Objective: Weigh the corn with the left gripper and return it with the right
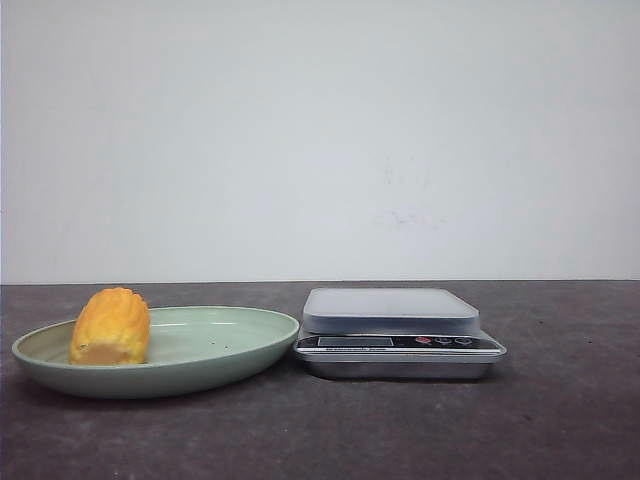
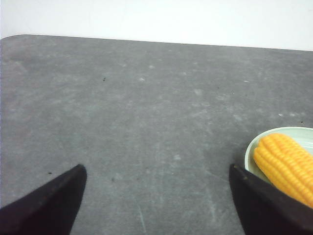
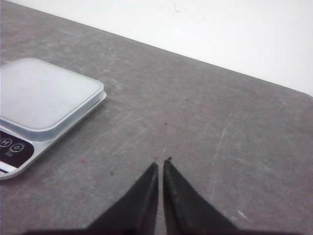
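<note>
Matt, scuffed grey table [image 1: 560,420] — glossy plate [image 1: 200,375], ridged corn [image 1: 111,325], shiny metal-edged scale [image 1: 398,357].

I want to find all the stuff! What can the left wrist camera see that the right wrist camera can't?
Only the left wrist view shows the corn lying on the green plate, just past the right one of the wide-open fingers of the left tool. Only the right wrist view shows the scale, its platform bare, and the right tool with fingertips nearly touching. Both show the grey table and the white wall behind it.
</note>
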